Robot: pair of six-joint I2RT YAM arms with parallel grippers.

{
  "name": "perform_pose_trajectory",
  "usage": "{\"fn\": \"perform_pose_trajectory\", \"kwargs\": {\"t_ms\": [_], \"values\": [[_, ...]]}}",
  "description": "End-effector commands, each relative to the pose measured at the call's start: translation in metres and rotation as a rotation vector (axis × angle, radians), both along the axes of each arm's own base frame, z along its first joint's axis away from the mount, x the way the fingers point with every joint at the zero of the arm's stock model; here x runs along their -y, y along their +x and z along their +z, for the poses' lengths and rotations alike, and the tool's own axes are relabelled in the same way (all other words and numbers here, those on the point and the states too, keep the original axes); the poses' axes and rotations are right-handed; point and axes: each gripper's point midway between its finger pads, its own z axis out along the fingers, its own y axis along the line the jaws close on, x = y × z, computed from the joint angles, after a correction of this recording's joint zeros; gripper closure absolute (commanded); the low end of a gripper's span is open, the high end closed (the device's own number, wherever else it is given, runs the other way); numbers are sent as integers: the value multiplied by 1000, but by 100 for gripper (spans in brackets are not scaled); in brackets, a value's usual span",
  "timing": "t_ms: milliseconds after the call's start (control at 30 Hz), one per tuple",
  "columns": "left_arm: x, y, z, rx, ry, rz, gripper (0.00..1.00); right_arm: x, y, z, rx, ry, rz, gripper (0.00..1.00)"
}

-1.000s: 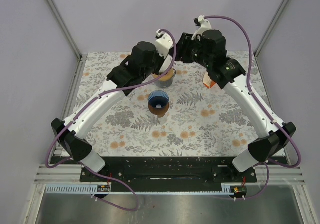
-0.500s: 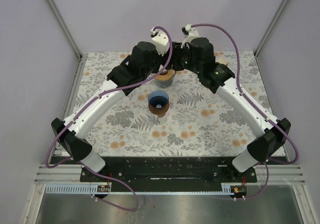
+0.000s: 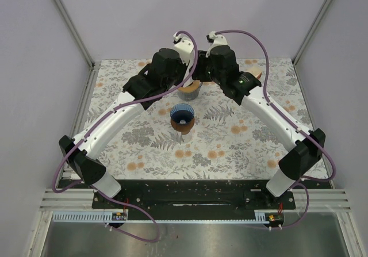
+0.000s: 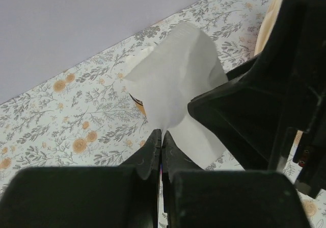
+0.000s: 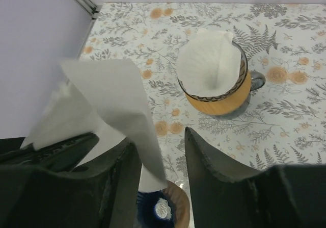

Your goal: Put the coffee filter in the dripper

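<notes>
White paper is the thing to watch: a coffee filter [image 4: 175, 85] hangs in the air above the far middle of the counter [image 3: 230, 148], pinched at one edge by the left pincer [image 4: 161, 141]. That pincer's two black tips are pressed together on the paper, with no gap between them that I can see. The filter fans up and outward from the pinch, loose and a little crumpled.

The right pincer [image 5: 161, 138] stands just beside the left one, facing it, with its tips apart. Seen from its own wrist, the filter's lower corner dips into the gap between its two fingers [image 5: 204, 172] and lies close against the one on the left of that view. Whether paper and finger touch there I cannot tell. The gap beside the paper is plain to see.

Down on the flowered counter the dripper [image 3: 182, 118] stands upright near the middle, brown outside and ribbed blue inside, well apart from the filter held above. Just behind it, toward the back wall, sits an orange cup [image 3: 191, 90] with a dark rim and a grey handle, and another paper cone [image 5: 214, 65] stands inside it.

From overhead, both arms reach in from their corners and their wrists meet over the cup, so the pincers themselves are hidden in that view.
</notes>
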Motion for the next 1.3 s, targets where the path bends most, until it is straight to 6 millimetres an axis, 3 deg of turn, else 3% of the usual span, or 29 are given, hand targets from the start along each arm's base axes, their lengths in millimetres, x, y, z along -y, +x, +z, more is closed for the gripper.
{"fn": "perform_pose_trajectory", "kwargs": {"t_ms": [0, 100, 200, 267, 367, 500, 633, 1000, 1267], "values": [[-6, 2, 29, 80, -25, 13, 100, 13, 7, 11, 57, -33, -74, 55], [-3, 1, 25, 70, -23, -3, 100, 2, 7, 12, 69, -13, -25, 61], [-2, 0, 23, 65, -22, -10, 100, -5, 8, 11, 79, -1, 4, 78], [-7, 0, 25, 72, -11, 1, 100, 1, 11, 13, 92, -19, -23, 90], [-22, -1, 33, 102, 19, 33, 100, 14, 12, 19, 116, -55, -70, 100], [-40, -2, 38, 102, 16, 52, 100, 24, 8, 22, 119, -125, -73, 100], [-33, -24, 33, 43, 7, -54, 100, 14, -11, 15, 41, -178, 60, 100], [-21, -93, -21, -243, -7, -293, 100, -10, -107, -17, -282, -159, 392, 100], [-20, -123, -46, -379, -18, -360, 100, -2, -142, -33, -432, -182, 423, 96]]}}
